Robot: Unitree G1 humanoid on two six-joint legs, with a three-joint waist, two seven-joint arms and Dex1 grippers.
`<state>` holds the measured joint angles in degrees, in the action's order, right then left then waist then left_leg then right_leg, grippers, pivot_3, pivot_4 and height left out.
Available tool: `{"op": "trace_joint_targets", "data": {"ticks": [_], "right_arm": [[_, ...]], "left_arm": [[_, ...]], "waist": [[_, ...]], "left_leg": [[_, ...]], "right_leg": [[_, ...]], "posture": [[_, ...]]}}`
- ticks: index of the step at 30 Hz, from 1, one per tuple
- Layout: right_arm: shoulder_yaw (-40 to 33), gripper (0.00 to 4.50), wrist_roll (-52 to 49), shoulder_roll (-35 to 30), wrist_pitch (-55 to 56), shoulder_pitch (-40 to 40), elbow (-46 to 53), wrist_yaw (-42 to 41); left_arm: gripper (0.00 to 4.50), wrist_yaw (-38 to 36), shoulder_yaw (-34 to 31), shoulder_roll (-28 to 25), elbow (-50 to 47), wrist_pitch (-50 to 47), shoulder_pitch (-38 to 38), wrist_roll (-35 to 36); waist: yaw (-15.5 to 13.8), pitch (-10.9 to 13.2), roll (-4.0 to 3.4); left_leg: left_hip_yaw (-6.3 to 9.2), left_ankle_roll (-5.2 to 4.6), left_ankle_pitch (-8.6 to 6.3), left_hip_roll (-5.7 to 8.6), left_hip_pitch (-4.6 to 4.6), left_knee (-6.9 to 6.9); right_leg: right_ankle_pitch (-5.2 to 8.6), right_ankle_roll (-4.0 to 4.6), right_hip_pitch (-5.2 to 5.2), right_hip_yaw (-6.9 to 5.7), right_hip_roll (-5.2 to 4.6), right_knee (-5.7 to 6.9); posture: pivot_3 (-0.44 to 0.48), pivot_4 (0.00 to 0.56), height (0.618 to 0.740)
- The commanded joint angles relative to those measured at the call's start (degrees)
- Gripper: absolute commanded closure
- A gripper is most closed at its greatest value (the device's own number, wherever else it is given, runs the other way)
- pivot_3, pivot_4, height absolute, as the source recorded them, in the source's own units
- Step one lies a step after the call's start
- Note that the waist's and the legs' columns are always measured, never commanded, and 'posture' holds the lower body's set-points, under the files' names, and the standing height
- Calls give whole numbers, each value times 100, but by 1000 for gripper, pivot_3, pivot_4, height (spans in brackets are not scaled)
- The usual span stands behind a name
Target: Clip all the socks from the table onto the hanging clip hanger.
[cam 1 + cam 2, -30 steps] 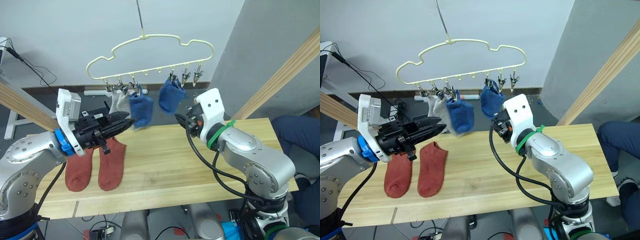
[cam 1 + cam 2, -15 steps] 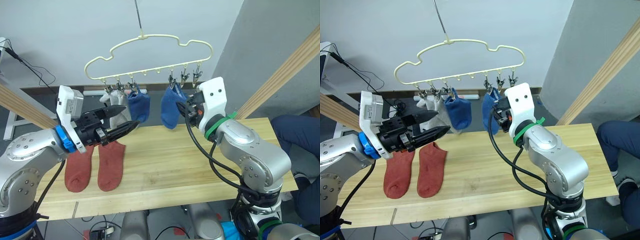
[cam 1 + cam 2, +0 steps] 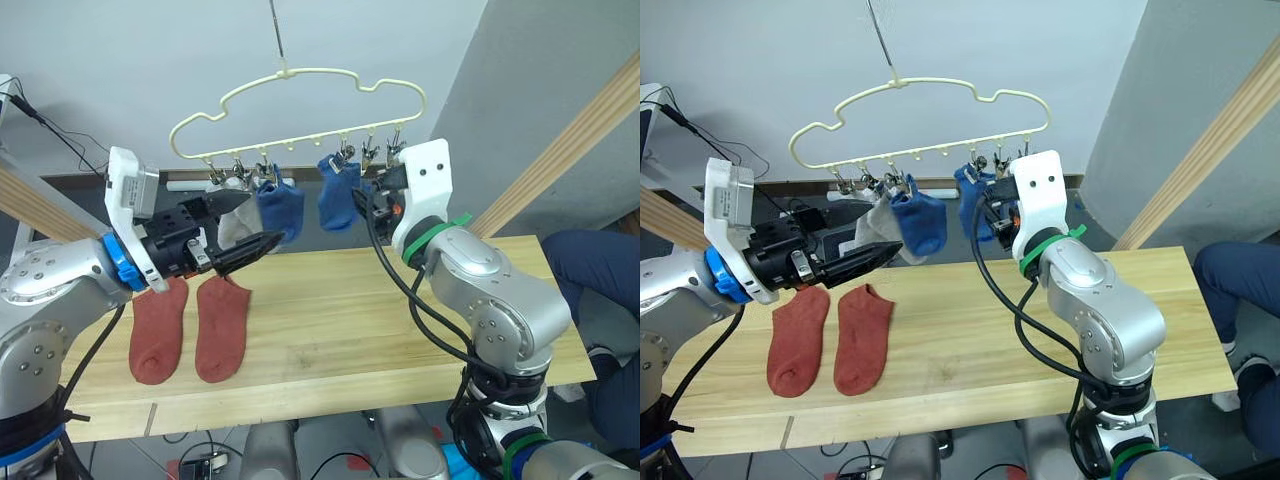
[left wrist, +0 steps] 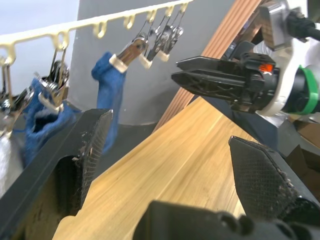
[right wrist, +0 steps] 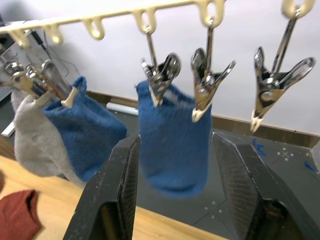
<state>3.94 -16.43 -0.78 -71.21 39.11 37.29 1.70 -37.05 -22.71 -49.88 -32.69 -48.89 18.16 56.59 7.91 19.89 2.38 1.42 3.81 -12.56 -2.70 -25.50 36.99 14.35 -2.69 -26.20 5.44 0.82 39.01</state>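
The pale yellow clip hanger point(image 3: 330, 70) hangs above the table point(image 3: 340, 320). Two grey socks point(image 3: 235, 222) and two blue socks point(image 3: 282, 208) point(image 3: 338, 195) hang from its clips. Two more clips point(image 5: 207, 85) point(image 5: 272, 92) at the right end are bare. Two rust-red socks point(image 3: 158, 335) point(image 3: 222, 325) lie side by side on the table's left part. My left gripper point(image 3: 250, 224) is open, just in front of the grey socks and the left blue sock, holding nothing. My right gripper point(image 3: 366, 196) stands open, close beside the right blue sock point(image 5: 172, 150) and below the bare clips.
Thick wooden beams slant at the right point(image 3: 570, 150) and at the left point(image 3: 45, 210). A person's leg in blue point(image 3: 590, 270) shows past the table's right end. Bare tabletop stretches across the middle and right point(image 3: 400, 330).
My left gripper has opened. My right gripper has risen toward the hanger's right clips. The socks swing.
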Motion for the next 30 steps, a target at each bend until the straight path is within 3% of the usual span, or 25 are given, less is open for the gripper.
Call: {"op": "trace_joint_targets", "data": {"ticks": [1,11,30], "right_arm": [[-50,2143,101,55,163,116,70,69],[-91,2143,243,110,490,373,-380,63],[-115,2143,505,-4,1112,644,-1148,36]], "left_arm": [[207,-13,-47,-58,-67,30,78,165],[207,40,-59,-182,-80,-168,195,624],[207,275,-62,-152,-183,-110,144,620]], "waist": [[1,0,0],[-4,0,0],[-28,0,0]], "left_leg": [[0,0,0,0,0,0],[1,0,0,1,0,1],[1,-1,0,1,0,2]], "right_leg": [[0,0,0,0,0,0],[0,1,1,-2,0,1],[-2,4,1,-2,-1,5]], "posture": [[-166,325,740],[-155,328,740],[-128,321,740]]}}
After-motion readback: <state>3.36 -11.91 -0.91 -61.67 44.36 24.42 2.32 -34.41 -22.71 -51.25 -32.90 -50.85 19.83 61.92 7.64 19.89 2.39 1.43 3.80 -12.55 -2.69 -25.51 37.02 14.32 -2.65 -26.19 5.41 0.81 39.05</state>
